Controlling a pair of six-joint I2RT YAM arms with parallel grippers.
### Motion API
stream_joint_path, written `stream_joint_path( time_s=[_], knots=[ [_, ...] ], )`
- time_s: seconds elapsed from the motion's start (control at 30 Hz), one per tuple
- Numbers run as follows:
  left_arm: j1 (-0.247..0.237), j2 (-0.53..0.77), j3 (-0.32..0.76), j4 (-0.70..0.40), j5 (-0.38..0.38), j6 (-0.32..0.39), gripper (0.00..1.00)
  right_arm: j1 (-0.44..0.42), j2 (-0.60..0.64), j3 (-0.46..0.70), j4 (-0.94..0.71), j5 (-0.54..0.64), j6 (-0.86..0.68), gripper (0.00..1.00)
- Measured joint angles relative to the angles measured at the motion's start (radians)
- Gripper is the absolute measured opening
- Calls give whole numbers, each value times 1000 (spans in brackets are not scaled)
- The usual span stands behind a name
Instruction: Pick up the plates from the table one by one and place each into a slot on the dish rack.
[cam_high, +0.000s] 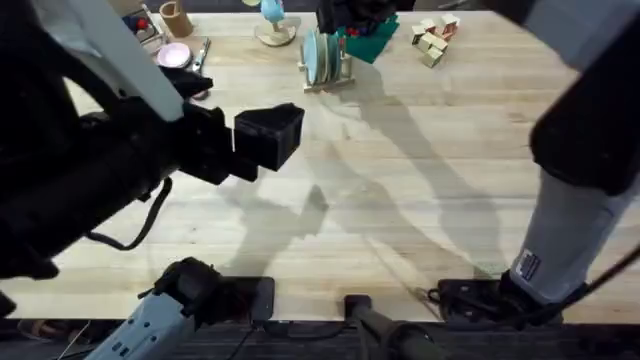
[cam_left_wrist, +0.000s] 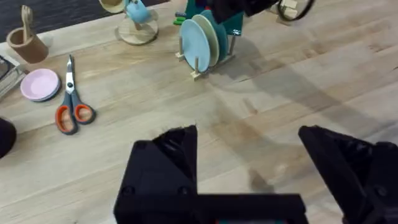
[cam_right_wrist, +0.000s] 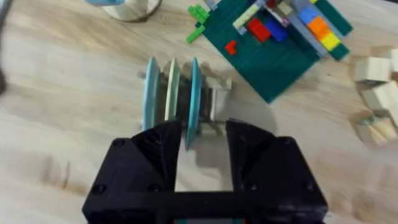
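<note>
The dish rack (cam_right_wrist: 214, 93) stands at the table's (cam_high: 420, 200) far edge, with three plates upright in its slots: a sky blue plate (cam_right_wrist: 151, 93), a cream plate (cam_right_wrist: 172, 87) and a teal plate (cam_right_wrist: 194, 87). My right gripper (cam_right_wrist: 204, 134) hovers over the rack, open, its fingers on either side of the teal plate's edge with gaps on both sides. The left wrist view has the same rack (cam_left_wrist: 205, 59) with the right gripper (cam_left_wrist: 230, 9) over it. My left gripper (cam_left_wrist: 249, 149) hangs open and empty high above the table's left middle (cam_high: 275, 135).
A green tray of coloured blocks (cam_right_wrist: 273, 43) lies just behind the rack, with loose wooden blocks (cam_high: 435, 40) to its right. A pink dish (cam_left_wrist: 40, 84), orange-handled scissors (cam_left_wrist: 71, 109), a wooden cup (cam_left_wrist: 28, 43) and a round stand (cam_left_wrist: 138, 28) sit at the far left.
</note>
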Motion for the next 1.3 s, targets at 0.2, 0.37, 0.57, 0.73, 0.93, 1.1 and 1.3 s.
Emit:
stream_joint_path(
  time_s=[0.2, 0.37, 0.57, 0.73, 0.93, 1.1, 1.3],
  knots=[
    [0, 0, 0, 0, 0, 0, 993, 0, -146, 0, -150, 0, -12, 545],
    [0, 0, 0, 0, 0, 0, 992, 0, -241, 7, -321, 0, -21, 985],
    [0, 0, 0, 0, 0, 0, 992, 0, -292, 8, -519, 0, -21, 995],
    [0, 0, 0, 0, 0, 0, 993, 0, -335, 8, -672, 0, -20, 995],
    [0, 0, 0, 0, 0, 0, 993, 0, -362, 8, -853, -1, -21, 995],
    [0, 0, 0, 0, 0, 0, 993, 4, -361, 8, -879, -1, -21, 995],
    [0, 0, 0, -6, 0, 0, 993, 6, -361, 8, -879, -1, -21, 996]
  ],
)
